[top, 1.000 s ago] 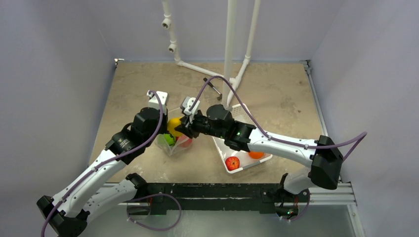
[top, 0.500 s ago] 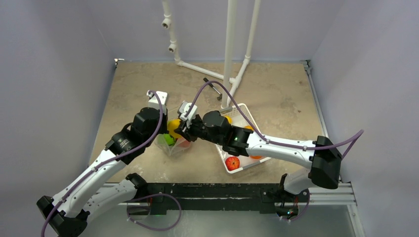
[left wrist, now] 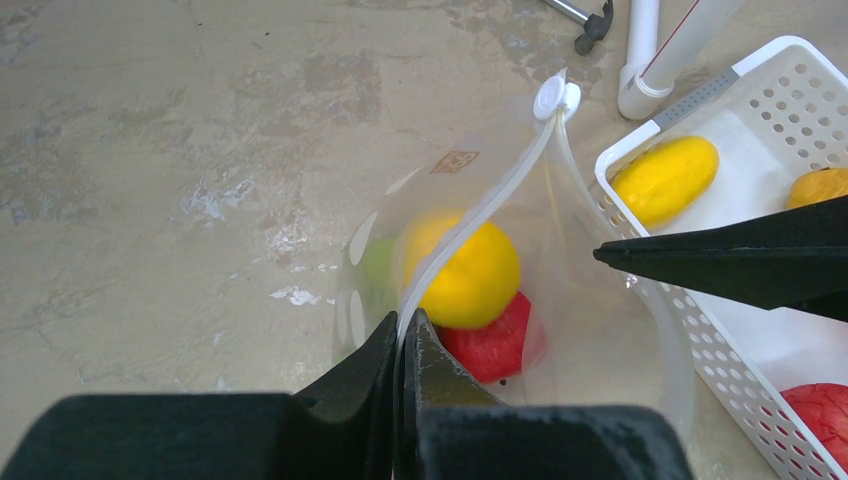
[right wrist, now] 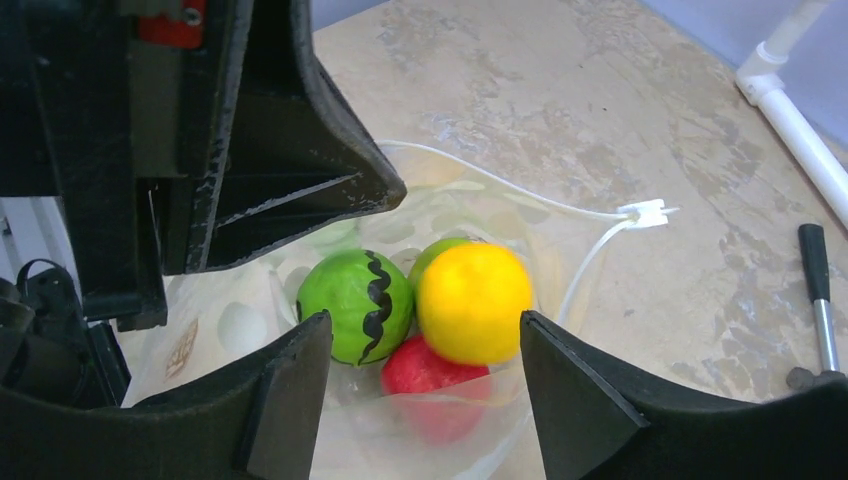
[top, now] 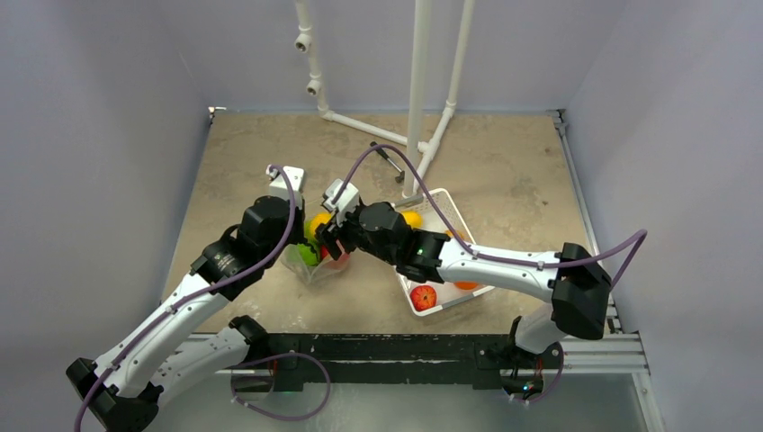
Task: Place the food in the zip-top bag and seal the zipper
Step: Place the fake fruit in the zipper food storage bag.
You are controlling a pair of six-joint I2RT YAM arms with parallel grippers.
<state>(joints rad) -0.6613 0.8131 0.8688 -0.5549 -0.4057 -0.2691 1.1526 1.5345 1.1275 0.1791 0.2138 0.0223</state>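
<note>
The clear zip-top bag point(top: 313, 263) stands open on the table. My left gripper point(left wrist: 403, 325) is shut on the whitish zipper strip point(left wrist: 480, 215) and holds the mouth up; the slider point(left wrist: 555, 97) is at the strip's far end. Inside the bag lie a yellow fruit point(right wrist: 473, 300), a green fruit with a black wavy stripe point(right wrist: 355, 305) and a red fruit point(right wrist: 425, 370). My right gripper point(right wrist: 425, 350) is open and empty just above the bag's mouth, in the top view point(top: 326, 241).
The white tray point(top: 450, 211) right of the bag holds a red apple point(top: 423, 296), an orange point(top: 466, 283) and a yellow fruit point(top: 411, 219). White pipes point(top: 418, 90) rise behind. A small hammer-like tool point(top: 389, 160) lies beside them.
My right arm has reached further left over the bag's mouth, and its jaws now stand open above the yellow fruit. The left arm has not moved.
</note>
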